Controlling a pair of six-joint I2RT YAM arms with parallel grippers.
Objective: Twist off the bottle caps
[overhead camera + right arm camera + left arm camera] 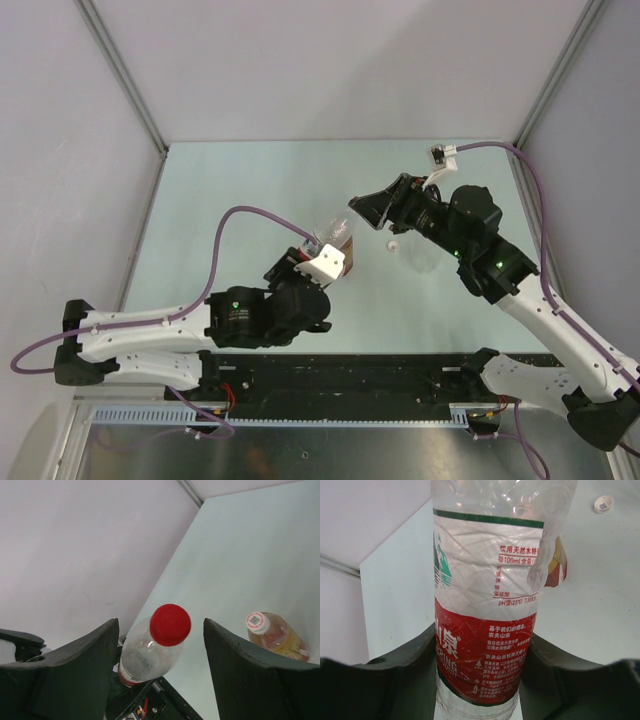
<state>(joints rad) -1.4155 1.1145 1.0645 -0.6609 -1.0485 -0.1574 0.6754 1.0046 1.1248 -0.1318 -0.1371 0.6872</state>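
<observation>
My left gripper (480, 680) clamps the labelled bottle (485, 595); my right gripper (161, 647) stands open, the red cap (170, 625) between its jaws, untouched.

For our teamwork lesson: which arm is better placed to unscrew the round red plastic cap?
Right: the open right gripper faces the round red plastic cap; the left gripper clamps the clear plastic labelled bottle.

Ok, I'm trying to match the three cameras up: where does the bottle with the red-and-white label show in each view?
Top external: the labelled bottle is at centre, held in the left gripper.
Left wrist: it fills the middle, clamped between the fingers.
Right wrist: lower centre, seen from above under its red cap.
Shared landmark: the amber bottle close beside it.
</observation>
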